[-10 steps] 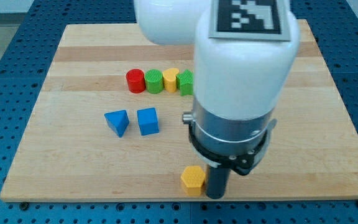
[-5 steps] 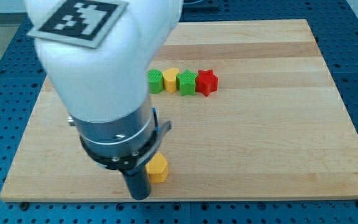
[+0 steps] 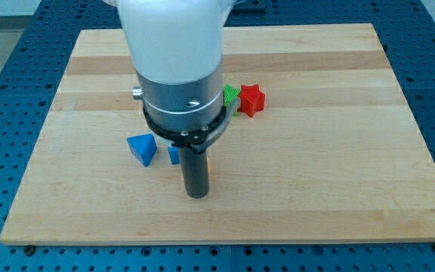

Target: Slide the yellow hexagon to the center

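The yellow hexagon (image 3: 208, 168) is almost wholly hidden behind my rod; only a thin yellow-orange sliver shows at the rod's right edge, a little below the board's middle. My tip (image 3: 195, 196) rests on the board just below and in front of it, apparently touching it. The arm's white and grey body covers the middle of the board above.
A blue triangle block (image 3: 143, 148) lies left of the rod, and a blue cube (image 3: 174, 156) peeks out beside the rod. A green star (image 3: 232, 94) and a red star (image 3: 251, 100) sit to the arm's right. The wooden board (image 3: 338, 151) lies on a blue perforated table.
My tip swept left under the yellow hexagon, then moved up the view and right. The hexagon has slid from the bottom edge up towards the middle, close to the blue cube.
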Controlling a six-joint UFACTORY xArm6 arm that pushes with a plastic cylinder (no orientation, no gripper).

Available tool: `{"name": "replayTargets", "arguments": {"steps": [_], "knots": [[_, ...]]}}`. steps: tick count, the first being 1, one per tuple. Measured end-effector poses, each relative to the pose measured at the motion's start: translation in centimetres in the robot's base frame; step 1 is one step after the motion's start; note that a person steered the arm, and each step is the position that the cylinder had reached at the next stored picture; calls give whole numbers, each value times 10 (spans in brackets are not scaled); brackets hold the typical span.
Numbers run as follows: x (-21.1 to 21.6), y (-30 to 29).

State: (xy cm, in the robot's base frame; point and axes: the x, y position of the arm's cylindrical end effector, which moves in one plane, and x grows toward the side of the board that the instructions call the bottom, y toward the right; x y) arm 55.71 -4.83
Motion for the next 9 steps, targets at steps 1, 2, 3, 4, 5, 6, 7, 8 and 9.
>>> {"name": "replayTargets", "arguments": {"steps": [1,2,3,4,5,6,7,8,9], "knots": [[-6,-11],[-19,-16],[-34,-15],[-38,6],[-38,27],[-38,32],[-38,36],[-45,36],[-62,36]]}}
